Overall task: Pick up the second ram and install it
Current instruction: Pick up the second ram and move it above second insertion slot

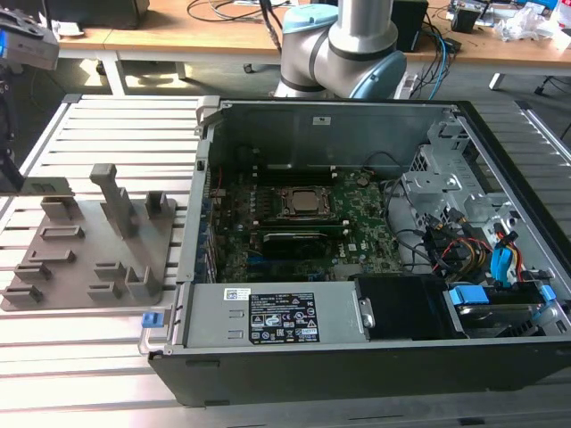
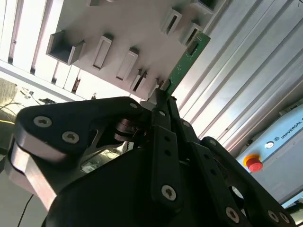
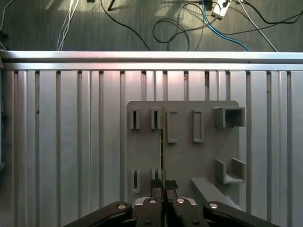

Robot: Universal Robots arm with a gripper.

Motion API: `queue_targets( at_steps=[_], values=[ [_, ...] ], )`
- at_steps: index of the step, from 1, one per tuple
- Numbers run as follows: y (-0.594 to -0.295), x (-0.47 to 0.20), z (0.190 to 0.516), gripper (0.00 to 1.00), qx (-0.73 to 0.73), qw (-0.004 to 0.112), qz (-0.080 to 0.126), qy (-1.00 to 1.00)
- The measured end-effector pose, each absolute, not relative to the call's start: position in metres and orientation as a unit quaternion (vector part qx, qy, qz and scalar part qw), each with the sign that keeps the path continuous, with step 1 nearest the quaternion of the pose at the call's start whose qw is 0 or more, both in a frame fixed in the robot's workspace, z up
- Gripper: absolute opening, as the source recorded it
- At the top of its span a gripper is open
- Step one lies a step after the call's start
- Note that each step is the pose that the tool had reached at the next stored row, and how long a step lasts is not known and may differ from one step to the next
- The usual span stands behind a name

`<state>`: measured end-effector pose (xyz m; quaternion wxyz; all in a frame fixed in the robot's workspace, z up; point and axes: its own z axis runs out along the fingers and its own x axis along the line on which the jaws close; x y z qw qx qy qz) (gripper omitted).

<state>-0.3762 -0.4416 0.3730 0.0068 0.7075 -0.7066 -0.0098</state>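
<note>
The tool [image 2: 163, 93] is closed on one end of the second ram [image 2: 188, 59]. The stick points out over the grey fixture plate [image 2: 132, 23], which lies on the slatted bench [image 2: 227, 85].

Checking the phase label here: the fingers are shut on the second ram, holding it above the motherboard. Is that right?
Not quite. The fingers are shut on the second ram, but the first wrist view shows it above the grey fixture plate instead.
</note>
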Motion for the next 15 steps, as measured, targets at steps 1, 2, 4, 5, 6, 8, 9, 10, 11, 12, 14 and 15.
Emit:
queue_targets(
  at_steps=[1, 2, 4, 5, 6, 8, 9, 10, 11, 12, 14, 15],
  values=[
    [-0.442, -0.376, 0.376, 0.14, 0.707, 0.007, -0.010, -0.707],
    [-0.442, -0.376, 0.380, 0.14, 0.707, 0.007, -0.010, -0.707],
    [-0.442, -0.376, 0.385, 0.14, 0.707, 0.007, -0.010, -0.707],
    [-0.442, -0.376, 0.387, 0.14, 0.707, 0.007, -0.010, -0.707],
    [-0.442, -0.376, 0.390, 0.14, 0.707, 0.007, -0.010, -0.707],
    [-0.442, -0.376, 0.393, 0.14, 0.707, 0.007, -0.010, -0.707],
    [-0.442, -0.376, 0.396, 0.14, 0.707, 0.007, -0.010, -0.707],
    [-0.442, -0.376, 0.399, 0.14, 0.707, 0.007, -0.010, -0.707],
    [-0.442, -0.376, 0.402, 0.14, 0.707, 0.007, -0.010, -0.707],
    [-0.442, -0.376, 0.405, 0.14, 0.707, 0.007, -0.010, -0.707],
    [-0.442, -0.375, 0.410, 0.14, 0.708, 0.007, -0.010, -0.707],
    [-0.442, -0.375, 0.413, 0.14, 0.708, 0.007, -0.010, -0.707]
  ],
)
